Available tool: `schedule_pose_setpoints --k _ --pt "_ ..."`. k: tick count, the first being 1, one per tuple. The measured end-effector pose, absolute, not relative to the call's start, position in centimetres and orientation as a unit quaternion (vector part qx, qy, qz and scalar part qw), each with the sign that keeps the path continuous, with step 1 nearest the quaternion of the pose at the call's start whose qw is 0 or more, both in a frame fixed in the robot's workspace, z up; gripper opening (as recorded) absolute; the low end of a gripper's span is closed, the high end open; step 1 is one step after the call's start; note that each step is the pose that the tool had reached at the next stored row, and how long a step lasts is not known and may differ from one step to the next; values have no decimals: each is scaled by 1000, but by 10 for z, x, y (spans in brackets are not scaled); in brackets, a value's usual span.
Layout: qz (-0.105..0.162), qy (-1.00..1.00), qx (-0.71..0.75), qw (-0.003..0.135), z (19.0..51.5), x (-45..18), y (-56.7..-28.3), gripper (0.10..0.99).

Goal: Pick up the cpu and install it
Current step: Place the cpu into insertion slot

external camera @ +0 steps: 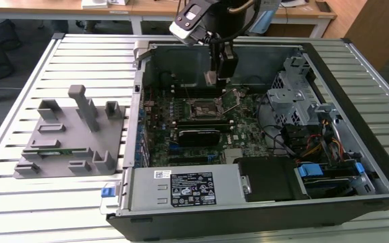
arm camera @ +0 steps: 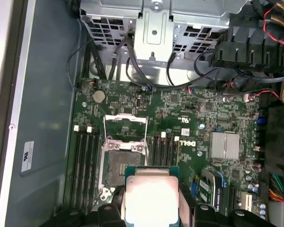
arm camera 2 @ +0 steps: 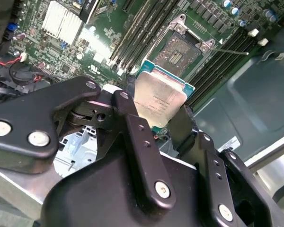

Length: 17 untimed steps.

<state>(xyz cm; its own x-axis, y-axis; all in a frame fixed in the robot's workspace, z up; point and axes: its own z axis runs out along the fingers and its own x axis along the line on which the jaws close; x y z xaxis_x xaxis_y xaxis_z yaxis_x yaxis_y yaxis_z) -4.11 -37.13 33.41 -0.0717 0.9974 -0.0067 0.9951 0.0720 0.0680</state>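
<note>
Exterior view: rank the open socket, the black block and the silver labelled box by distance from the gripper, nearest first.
1. Open socket, on the motherboard, close by the gripper holding the cpu.
2. Black block, beside the socket, nearer the camera.
3. Silver labelled box, lowest in the view, farthest.

The whole open computer case [external camera: 248, 225] on the slatted table [external camera: 18, 202] is taken in by the exterior view, set high and well back, angled downward. Both wrist views are set close above the motherboard [arm camera: 189, 109], looking down past the gripper [arm camera 2: 156, 113] (each from its own angle); the cpu [arm camera 2: 158, 97] and open socket [arm camera: 120, 163] are shared by both, the socket by all three.
</note>
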Motion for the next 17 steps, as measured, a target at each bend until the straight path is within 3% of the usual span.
schedule_pose_setpoints --k 17 --pt "21 722 691 27 307 -42 -350 533"
